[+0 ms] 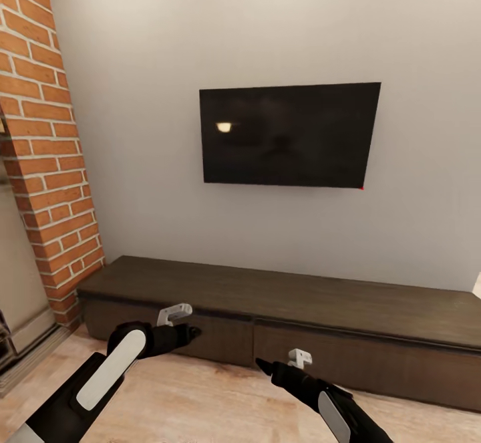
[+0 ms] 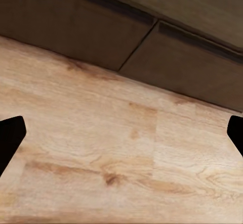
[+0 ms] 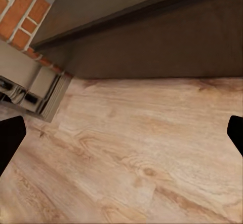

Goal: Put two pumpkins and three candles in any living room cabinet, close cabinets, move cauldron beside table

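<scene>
The cabinet point(image 1: 300, 296) is a long, low, dark-brown unit against the white wall, and both of its flat fronts sit flush and closed. Its fronts also show in the left wrist view point(image 2: 177, 62) and the right wrist view point(image 3: 167, 51). My left gripper point(image 1: 187, 331) hovers low in front of the left front, open and holding nothing point(image 2: 121, 138). My right gripper point(image 1: 266, 365) hangs open and holding nothing point(image 3: 121, 138) near the seam between the two fronts, well above the floor. The pumpkins, candles, cauldron and table are out of view.
A black TV point(image 1: 290, 134) hangs on the wall above the cabinet. A red brick column point(image 1: 47, 162) stands at the cabinet's left end, with a grey framed opening point(image 3: 30, 95) at its foot. Light wooden floor point(image 1: 200, 396) runs in front.
</scene>
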Tool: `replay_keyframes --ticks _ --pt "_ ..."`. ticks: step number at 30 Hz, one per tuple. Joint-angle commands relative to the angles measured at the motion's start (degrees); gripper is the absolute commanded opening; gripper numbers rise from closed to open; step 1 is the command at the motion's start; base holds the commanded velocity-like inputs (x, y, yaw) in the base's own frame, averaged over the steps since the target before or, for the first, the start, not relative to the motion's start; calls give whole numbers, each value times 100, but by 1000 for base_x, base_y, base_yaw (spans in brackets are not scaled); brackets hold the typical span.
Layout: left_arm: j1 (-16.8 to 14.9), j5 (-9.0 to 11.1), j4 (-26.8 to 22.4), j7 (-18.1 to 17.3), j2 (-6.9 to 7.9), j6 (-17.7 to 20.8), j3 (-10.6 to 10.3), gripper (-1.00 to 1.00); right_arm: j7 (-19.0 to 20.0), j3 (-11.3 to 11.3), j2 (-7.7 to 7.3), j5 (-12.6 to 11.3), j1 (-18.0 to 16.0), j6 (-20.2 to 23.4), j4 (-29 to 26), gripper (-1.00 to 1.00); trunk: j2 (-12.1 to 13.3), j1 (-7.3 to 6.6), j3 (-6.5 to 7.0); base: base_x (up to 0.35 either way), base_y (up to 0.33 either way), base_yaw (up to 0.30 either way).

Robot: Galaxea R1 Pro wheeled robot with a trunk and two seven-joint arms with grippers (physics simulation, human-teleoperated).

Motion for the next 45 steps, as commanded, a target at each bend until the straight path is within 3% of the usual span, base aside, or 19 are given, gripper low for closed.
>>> replay_keyframes --ticks 1,13,36,45 --pt "-6 58 -4 56 6 -9 -12 100 0 7 -1 -60 -3 29 12 100 -3 1 -7 170 266 273" --pt "-6 64 5 53 15 -9 99 100 17 7 1 -55 -3 4 47 100 -3 1 -7 232 262 237" --pt "-6 67 6 58 17 -9 102 100 14 16 -5 -65 -3 -4 53 100 -3 1 -7 257 253 9" --pt "-6 84 16 55 102 150 154 100 54 22 -13 -38 -70 25 -46 100 -324 176 -150 0 0 0"
